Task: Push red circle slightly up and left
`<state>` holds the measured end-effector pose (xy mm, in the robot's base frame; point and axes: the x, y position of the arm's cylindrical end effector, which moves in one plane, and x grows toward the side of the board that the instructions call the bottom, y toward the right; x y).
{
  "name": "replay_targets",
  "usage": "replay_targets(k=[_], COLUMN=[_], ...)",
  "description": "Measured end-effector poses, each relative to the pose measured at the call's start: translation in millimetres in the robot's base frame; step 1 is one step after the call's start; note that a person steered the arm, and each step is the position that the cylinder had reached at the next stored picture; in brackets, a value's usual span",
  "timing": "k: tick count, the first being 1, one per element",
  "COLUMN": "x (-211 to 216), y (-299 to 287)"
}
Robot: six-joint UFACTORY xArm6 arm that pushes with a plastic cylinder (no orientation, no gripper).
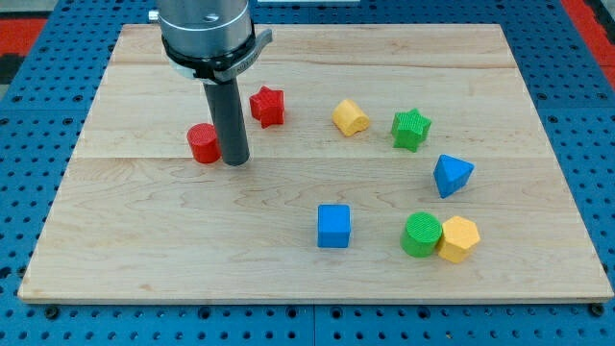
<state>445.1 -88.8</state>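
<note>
Clawless as this arm is, nothing can be clenched or released: it ends in a plain dark rod, and my tip [235,161] rests on the wooden board [538,279], touching or all but touching the right side of the red circle [203,143]. That circle sits in the left half of the board, with the red star [267,106] near it, farther back and to the right. Well apart on the right lie the yellow block [351,117], green star [410,129] and blue triangle [452,176]; nearer the front are the blue cube [333,226] and the green circle [421,234], which touches the yellow hexagon [459,238]. By my judgement the approach is done and the push itself is at hand, with the circle not yet clearly displaced. Since my tip stands to the right and slightly nearer than the circle, a short stroke toward the far left should carry it the right way; it must be brief, as only a slight shift is asked, and centred so the round block does not slip off sideways.
</note>
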Motion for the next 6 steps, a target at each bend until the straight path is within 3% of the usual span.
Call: replay_targets(k=[2, 3, 4, 6], x=[3, -19, -26, -42], y=[-49, -57, -130, -108])
